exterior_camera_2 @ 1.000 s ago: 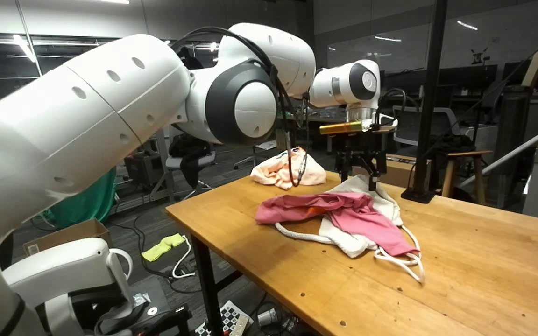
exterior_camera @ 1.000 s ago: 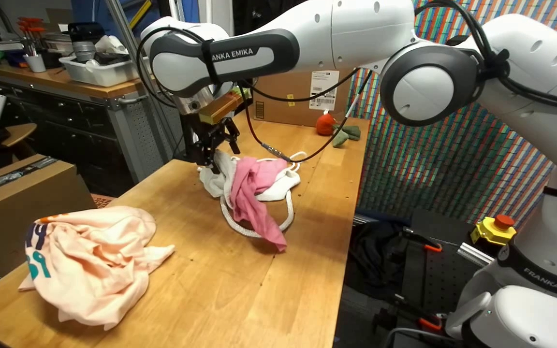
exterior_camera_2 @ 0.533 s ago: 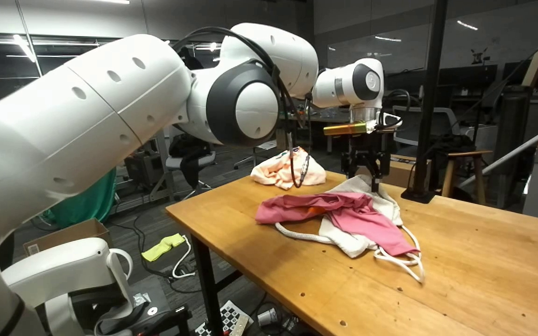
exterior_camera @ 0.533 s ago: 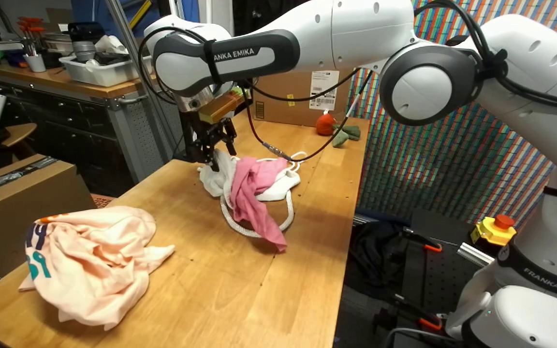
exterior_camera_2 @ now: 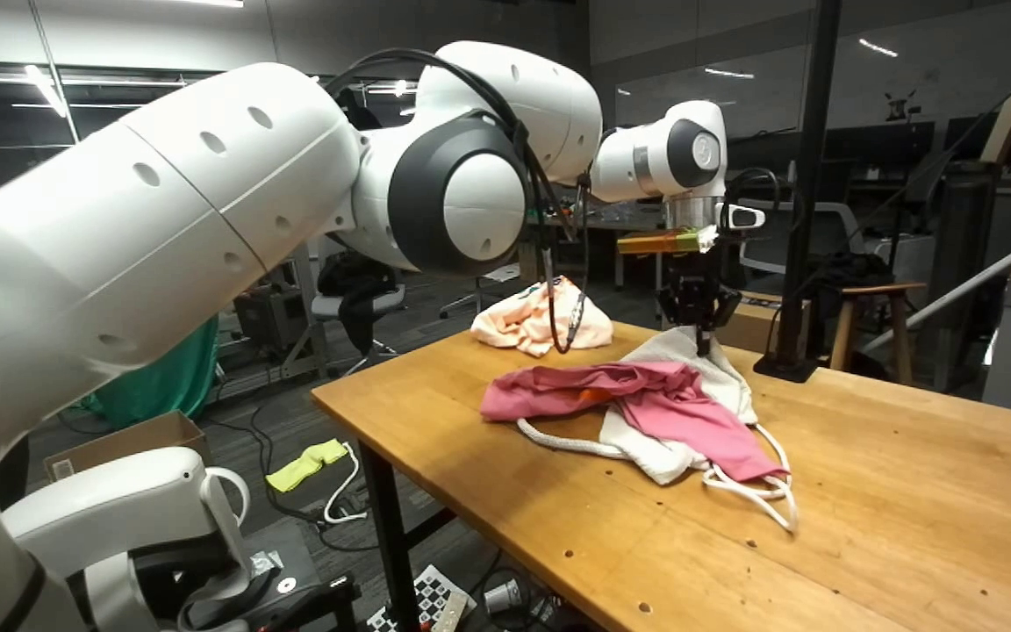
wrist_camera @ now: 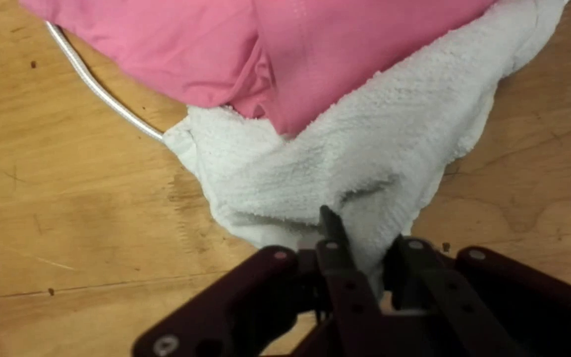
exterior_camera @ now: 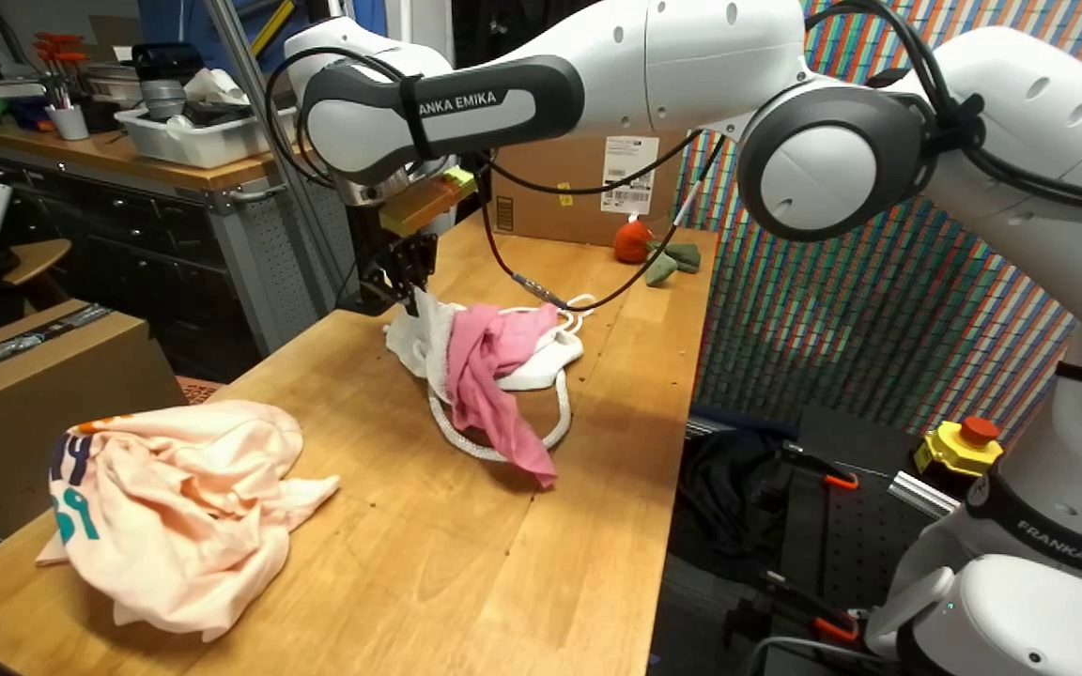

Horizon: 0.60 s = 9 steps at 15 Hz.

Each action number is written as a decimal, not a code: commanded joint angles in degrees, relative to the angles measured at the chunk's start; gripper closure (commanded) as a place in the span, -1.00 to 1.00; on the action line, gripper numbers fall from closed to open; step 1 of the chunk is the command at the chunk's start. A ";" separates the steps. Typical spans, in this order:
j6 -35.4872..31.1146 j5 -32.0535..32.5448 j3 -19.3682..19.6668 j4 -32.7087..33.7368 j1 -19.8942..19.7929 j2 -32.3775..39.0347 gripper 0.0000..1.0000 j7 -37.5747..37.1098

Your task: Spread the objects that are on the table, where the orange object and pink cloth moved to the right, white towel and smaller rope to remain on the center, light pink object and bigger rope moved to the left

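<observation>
Wrist view: at left, the smaller rope [wrist_camera: 100, 92] is strung between the pink cloth [wrist_camera: 206, 54] and a corner of the white towel [wrist_camera: 360, 139]; to the right, a peak of that towel is pinched in the gripper [wrist_camera: 365, 243]. In an exterior view, the light pink object [exterior_camera: 184, 507] is heaped along the left edge of the worktop [exterior_camera: 466, 582], by the near left corner. Farther up that edge, well apart, the towel is held by its raised tip. The pink cloth is draped over it, its tail laid across the bigger rope [exterior_camera: 466, 445], looped toward the near edge. Smaller rope loops are spread toward the right edge. By the far right corner the orange object [exterior_camera: 632, 241] is set.
</observation>
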State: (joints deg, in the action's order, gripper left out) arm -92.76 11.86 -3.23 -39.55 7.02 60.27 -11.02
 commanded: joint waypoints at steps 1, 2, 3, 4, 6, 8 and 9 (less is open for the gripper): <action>-4.13 0.01 -0.10 -2.99 -0.46 -3.06 0.95 -0.71; -5.47 0.17 0.12 -3.39 -0.43 -3.55 0.96 -1.56; -7.47 0.25 0.46 -3.70 -0.35 -3.98 0.89 -3.58; -9.75 -0.11 0.53 -4.29 -0.55 -4.64 0.88 -5.91; -14.42 -0.21 0.90 -6.35 -0.77 -6.56 0.89 -10.51; -18.71 0.32 1.50 -9.48 -0.68 -8.90 0.88 -14.22; -20.81 0.60 1.83 -11.83 -0.62 -10.55 0.88 -15.73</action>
State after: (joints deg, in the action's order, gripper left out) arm -107.55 11.87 -2.34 -43.16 6.36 55.94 -21.76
